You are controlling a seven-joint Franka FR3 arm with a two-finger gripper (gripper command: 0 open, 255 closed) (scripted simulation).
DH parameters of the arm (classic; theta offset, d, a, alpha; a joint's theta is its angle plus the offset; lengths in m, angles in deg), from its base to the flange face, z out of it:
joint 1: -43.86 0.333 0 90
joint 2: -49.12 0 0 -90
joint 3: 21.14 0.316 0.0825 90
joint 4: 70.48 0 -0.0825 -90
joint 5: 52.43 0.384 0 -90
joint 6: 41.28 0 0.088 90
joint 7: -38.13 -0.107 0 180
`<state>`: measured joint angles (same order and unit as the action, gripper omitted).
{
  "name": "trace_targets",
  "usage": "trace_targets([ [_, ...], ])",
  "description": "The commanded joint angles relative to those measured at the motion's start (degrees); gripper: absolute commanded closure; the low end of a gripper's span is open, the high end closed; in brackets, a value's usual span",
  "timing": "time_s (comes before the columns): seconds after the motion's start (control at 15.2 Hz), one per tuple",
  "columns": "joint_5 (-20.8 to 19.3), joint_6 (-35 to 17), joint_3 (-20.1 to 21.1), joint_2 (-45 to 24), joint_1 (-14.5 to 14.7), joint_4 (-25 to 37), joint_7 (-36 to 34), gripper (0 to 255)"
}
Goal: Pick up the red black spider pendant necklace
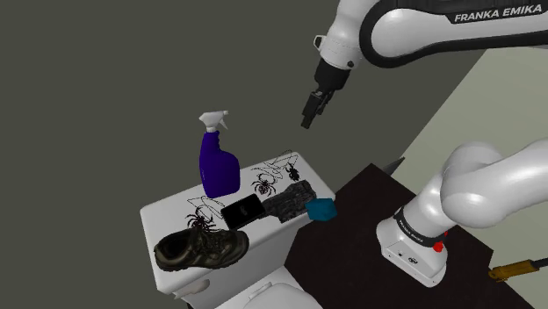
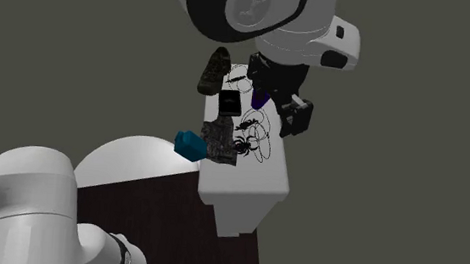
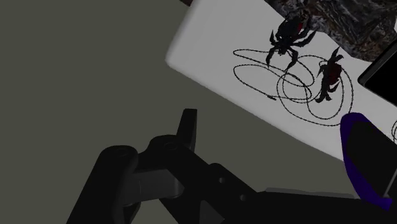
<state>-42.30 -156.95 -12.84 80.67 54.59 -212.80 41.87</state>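
- We judge the task to be at its start: nothing has been lifted, and the reach, the grasp and the lift are all left to do.
- The spider necklace (image 1: 263, 183) lies flat on the lid of the white toilet tank (image 1: 154, 215), a little right of the middle of the shoulder view. It is just right of the purple spray bottle (image 1: 218, 162) and just above the black phone (image 1: 242, 211).
- A second pendant (image 1: 292, 168), longer in the body, lies just beside it to the upper right. In the wrist view, loops of thin chain run between the two, and we cannot tell which loop belongs to which.
- A third pendant (image 1: 200, 219) lies further toward the lower left, close to the brown shoe (image 1: 202, 248). All three look dark, with only a faint reddish tint, so our choice of the right one is a judgement.
- The claw (image 1: 308, 118) hangs in the air in the upper middle of the shoulder view, well above the tank and up and to the right of the necklace, touching nothing.
- We cannot tell whether the claw is open or closed. Nothing dangles from it in the shoulder view.
- What is left, as we see it: bring the claw down over the spider's body, close on the pendant rather than on the loose chain, then raise it clear of its neighbour and the bottle.
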Motion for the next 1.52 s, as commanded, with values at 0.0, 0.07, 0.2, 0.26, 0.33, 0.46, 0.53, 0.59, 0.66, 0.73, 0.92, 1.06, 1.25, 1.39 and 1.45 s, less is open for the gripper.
trace_targets([
  [0.0, 0.9, -2.9, 1.2, -3.0, 1.3, 0.0, 0.5, 0],
  [0.07, 1.4, -4.4, 1.8, -4.5, 1.9, 0.0, 0.8, 0],
  [0.2, 2.1, -7.3, 3.0, -7.5, 3.1, 0.2, 1.3, 0],
  [0.26, 2.5, -8.7, 3.6, -9.1, 3.6, 0.4, 1.6, 0],
  [0.33, 2.8, -10.1, 4.2, -10.7, 4.2, 0.6, 1.9, 0],
  [0.46, 3.3, -12.8, 5.4, -14.1, 5.3, 1.1, 2.3, 0],
  [0.53, 3.6, -14.1, 6.0, -15.8, 5.8, 1.5, 2.6, 0],
  [0.59, 3.7, -15.4, 6.6, -17.5, 6.3, 1.9, 2.8, 0],
  [0.66, 3.8, -16.4, 7.0, -18.7, 6.7, 2.2, 2.9, 0],
  [0.73, 3.8, -17.2, 7.1, -19.2, 6.7, 1.8, 3.0, 0],
  [0.92, 3.9, -19.8, 7.3, -20.7, 6.8, 0.7, 3.2, 0],
  [1.06, 4.0, -21.5, 7.4, -21.7, 6.8, 0.1, 3.3, 0],
  [1.25, 4.0, -22.8, 7.5, -22.6, 6.8, -0.4, 3.4, 0],
  [1.39, 4.0, -22.9, 7.5, -22.6, 6.8, -0.5, 3.4, 255],
  [1.45, 4.0, -22.9, 7.5, -22.6, 6.8, -0.5, 3.4, 255],
])
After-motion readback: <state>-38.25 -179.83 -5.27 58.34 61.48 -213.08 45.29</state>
